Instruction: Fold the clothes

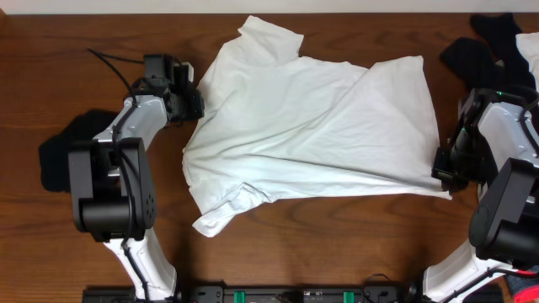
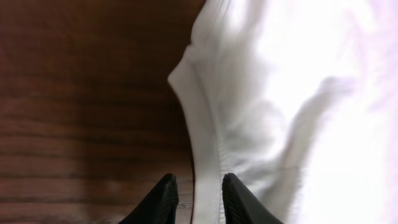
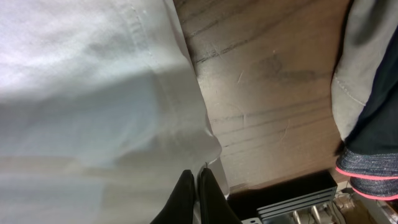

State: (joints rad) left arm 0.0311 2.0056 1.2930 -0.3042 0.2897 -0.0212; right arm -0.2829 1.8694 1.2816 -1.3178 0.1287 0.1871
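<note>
**Q:** What are the fingers of the left gripper [image 2: 198, 200] doing?

**A:** They stand a narrow gap apart, pointing to 12 o'clock in the left wrist view. A stitched edge band of the white T-shirt [image 2: 298, 93] runs straight down between them. A sliver of the wooden table [image 2: 81, 93] shows between the band and the finger on the 9 o'clock side. I cannot tell whether they pinch the cloth.

**Q:** And the right gripper [image 3: 195, 198]?

**A:** Its two black fingers are pressed flat together, with no gap. Their tips meet a corner of the same shirt, where a hemmed edge turns. Cloth touches the tips, but I cannot tell whether any is caught between them.

**Q:** Where does the shirt lie?

**A:** Seen from overhead, it is spread on the middle of the table, between the two arms. Its long axis runs from 9 o'clock to 3 o'clock. The sleeve end points to 9 o'clock, with one sleeve sticking out toward 12 and the other toward 7. The left gripper sits at that end, at the edge between the sleeves. The right gripper sits at the far corner, near 4 o'clock. A long diagonal fold line crosses the body.

**Q:** Anything else on the table?

**A:** A dark garment [image 1: 55, 156] lies at 9 o'clock, partly under the left arm. A black garment [image 1: 488, 50] is heaped at 2 o'clock, with a bit of white cloth [image 1: 530, 50] just beside it.
</note>
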